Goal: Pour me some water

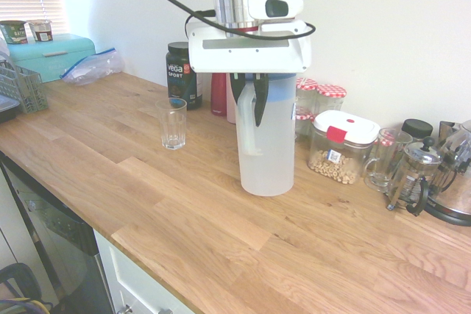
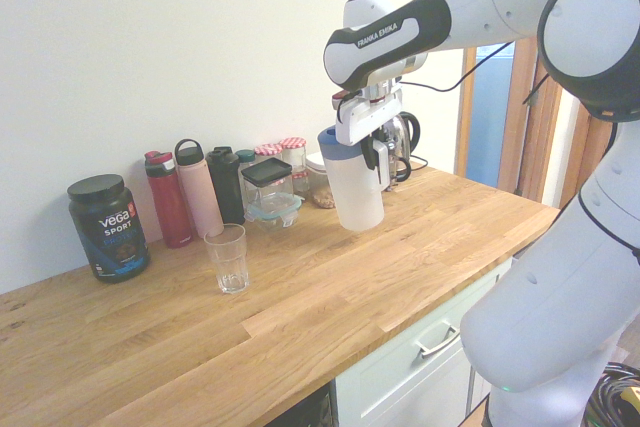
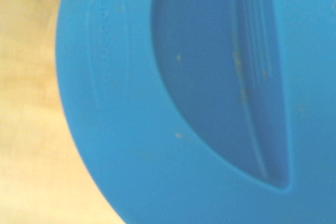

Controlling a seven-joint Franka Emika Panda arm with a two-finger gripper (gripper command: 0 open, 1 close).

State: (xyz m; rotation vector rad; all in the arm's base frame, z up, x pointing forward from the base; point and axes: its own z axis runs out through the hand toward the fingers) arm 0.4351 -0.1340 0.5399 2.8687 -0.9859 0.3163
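Blue plastic fills the wrist view almost edge to edge: the lid [image 3: 173,103] of the pitcher [image 1: 266,145], smooth and slightly scuffed, with a recessed half-moon well moulded into it and a strip of pale wood showing beside it. That closeness fits the exterior views, where the claw [image 1: 250,112] comes down from above, its two dark fingers pressed together on the pitcher's moulded handle just under the lid. The grip sits high, probably so the vessel hangs upright and can later be tipped about its top.

From the second exterior view the pitcher appears to hang clear of the oak worktop [image 2: 330,317], its base above the boards; in the first exterior view this is harder to judge. Its body is tall, frosted and translucent, tapering a little downward. The water itself cannot be made out through the cloudy wall.

The drinking glass [image 1: 174,123] stands well apart from the pitcher, empty, small, clear and ribbed, with open worktop around it, a sensible spot for pouring. Along the wall behind stand a black supplement tub [image 2: 108,227], red and pink bottles [image 2: 185,195], jars with red checked lids [image 1: 330,93] and a clear tub of cereal [image 1: 341,146]. Pouring has not begun; I judge the pitcher still needs carrying over to the glass.
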